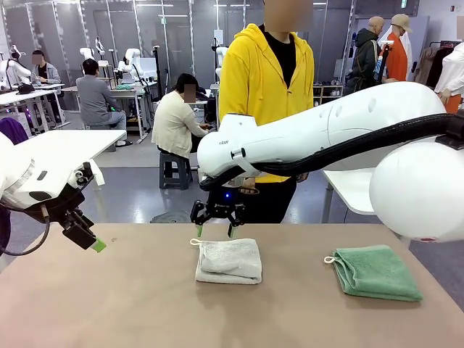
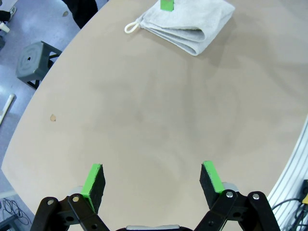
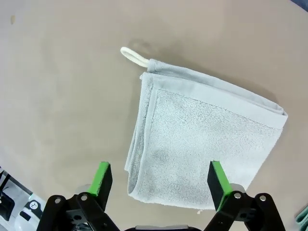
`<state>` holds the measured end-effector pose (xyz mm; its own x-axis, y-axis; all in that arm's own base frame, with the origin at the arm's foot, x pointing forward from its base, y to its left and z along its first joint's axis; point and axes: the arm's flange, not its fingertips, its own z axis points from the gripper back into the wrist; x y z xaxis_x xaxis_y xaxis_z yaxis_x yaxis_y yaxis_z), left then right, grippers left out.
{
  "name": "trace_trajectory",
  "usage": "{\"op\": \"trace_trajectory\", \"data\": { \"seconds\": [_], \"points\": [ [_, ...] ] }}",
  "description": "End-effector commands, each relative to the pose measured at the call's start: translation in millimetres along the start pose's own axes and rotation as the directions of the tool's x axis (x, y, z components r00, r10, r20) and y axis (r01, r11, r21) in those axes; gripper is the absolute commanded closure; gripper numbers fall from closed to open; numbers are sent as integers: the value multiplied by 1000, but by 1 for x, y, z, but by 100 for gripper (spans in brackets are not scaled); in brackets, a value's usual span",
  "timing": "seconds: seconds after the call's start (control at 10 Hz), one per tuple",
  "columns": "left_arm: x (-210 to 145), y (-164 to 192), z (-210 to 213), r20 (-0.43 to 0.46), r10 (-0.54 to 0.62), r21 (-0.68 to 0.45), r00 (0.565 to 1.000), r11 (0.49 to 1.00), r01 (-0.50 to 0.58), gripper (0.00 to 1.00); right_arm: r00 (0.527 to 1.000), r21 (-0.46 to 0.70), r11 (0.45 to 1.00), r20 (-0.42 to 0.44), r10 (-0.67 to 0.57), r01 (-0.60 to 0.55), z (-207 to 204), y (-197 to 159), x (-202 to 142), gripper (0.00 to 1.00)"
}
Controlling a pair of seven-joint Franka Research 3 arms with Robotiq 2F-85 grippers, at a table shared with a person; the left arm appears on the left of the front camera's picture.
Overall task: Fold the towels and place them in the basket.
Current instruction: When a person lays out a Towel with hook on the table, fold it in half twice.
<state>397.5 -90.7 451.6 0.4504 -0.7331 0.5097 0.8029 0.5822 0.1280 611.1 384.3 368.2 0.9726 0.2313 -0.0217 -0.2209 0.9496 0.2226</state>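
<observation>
A cream-white towel (image 1: 229, 261) lies folded at the table's middle, its white loop pointing left. It also shows in the left wrist view (image 2: 190, 24) and the right wrist view (image 3: 202, 139). My right gripper (image 1: 215, 229) hangs open just above this towel's far edge, holding nothing (image 3: 159, 175). A green towel (image 1: 377, 271) lies folded on the right of the table. My left gripper (image 1: 88, 238) is open and empty above the table's left edge, over bare tabletop (image 2: 151, 168). The basket is out of view.
A person in a yellow hoodie (image 1: 265, 80) stands at the far side, behind my right arm. That arm (image 1: 326, 134) stretches from the right across the table's middle. The brown tabletop (image 1: 109, 304) is bare in front and to the left.
</observation>
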Motion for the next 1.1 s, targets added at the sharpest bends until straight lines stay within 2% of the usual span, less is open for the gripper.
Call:
{"op": "trace_trajectory", "data": {
  "seconds": [0.0, 1.0],
  "points": [
    [1, -1, 1, -11, 6, 16, 1000, 1000, -6, 0, 1000, -5, 1000, -3, 0, 0, -3, 2, 0, 0],
    [1, -1, 1, -11, 6, 16, 1000, 1000, -6, 0, 1000, -5, 1000, -3, 0, 0, -3, 2, 0, 0]
  ]
}}
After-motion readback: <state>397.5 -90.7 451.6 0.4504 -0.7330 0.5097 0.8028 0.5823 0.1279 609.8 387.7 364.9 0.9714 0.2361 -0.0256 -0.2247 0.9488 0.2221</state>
